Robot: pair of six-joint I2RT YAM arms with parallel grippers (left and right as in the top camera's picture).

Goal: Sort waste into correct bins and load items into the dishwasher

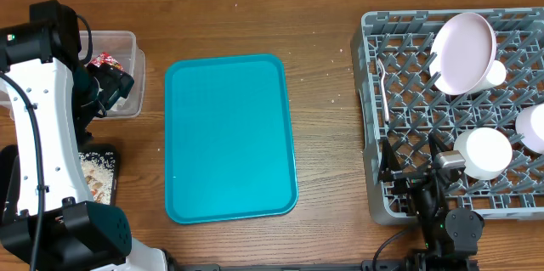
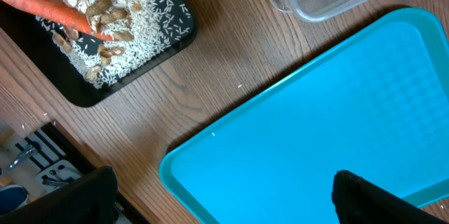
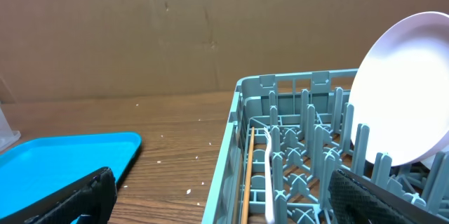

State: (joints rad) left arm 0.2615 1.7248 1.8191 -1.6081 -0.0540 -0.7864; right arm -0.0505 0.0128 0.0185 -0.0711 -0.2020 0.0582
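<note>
I record the black tray (image 2: 84, 96) holding rice (image 2: 133, 13) and a carrot (image 2: 49, 3), and the clear tub (image 1: 127, 46) holding a red wrapper (image 1: 109, 60). The dish rack (image 1: 399, 18) carries a plate (image 1: 463, 50) and a fork (image 3: 269, 175). The left gripper (image 2: 223, 176) is spread and empty, with the carrot well apart from it. The right gripper (image 3: 221, 182) is spread, with the fork near, ahead of it.

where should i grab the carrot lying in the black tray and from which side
Grip the carrot at mid-length, coming straight down from above, with the pinch set across its narrow width. It lies flat on the rice in the black tray and tapers to a thin tip, and a sideways approach would likely meet the tray's raised rim.
</note>
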